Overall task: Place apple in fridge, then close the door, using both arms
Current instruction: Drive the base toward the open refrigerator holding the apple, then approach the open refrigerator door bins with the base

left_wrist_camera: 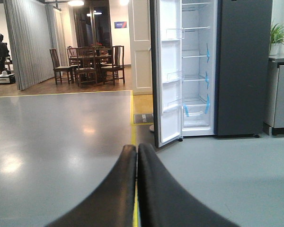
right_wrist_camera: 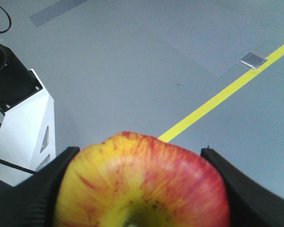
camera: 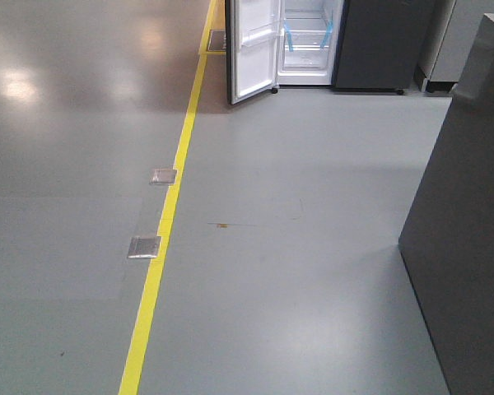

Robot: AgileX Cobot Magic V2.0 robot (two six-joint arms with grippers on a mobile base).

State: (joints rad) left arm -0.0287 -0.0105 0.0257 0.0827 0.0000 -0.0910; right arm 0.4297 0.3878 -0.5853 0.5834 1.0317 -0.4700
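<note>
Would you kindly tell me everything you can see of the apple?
The apple is round, smooth, yellow streaked with red, redder toward its right side. Its stem dimple faces the camera at the frame's bottom edge. The black fingers of the right gripper clamp it, one on each side, above the grey floor. Its lower part is out of frame.

Left tool (left_wrist_camera: pixel 137 152) is pressed closed; right tool (right_wrist_camera: pixel 138 163) clamps the apple (right_wrist_camera: pixel 142 187).

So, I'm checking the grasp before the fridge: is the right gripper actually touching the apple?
Touching. The right wrist view shows the apple wedged in the right gripper, both black fingers pressed against its sides with no gap.
</note>
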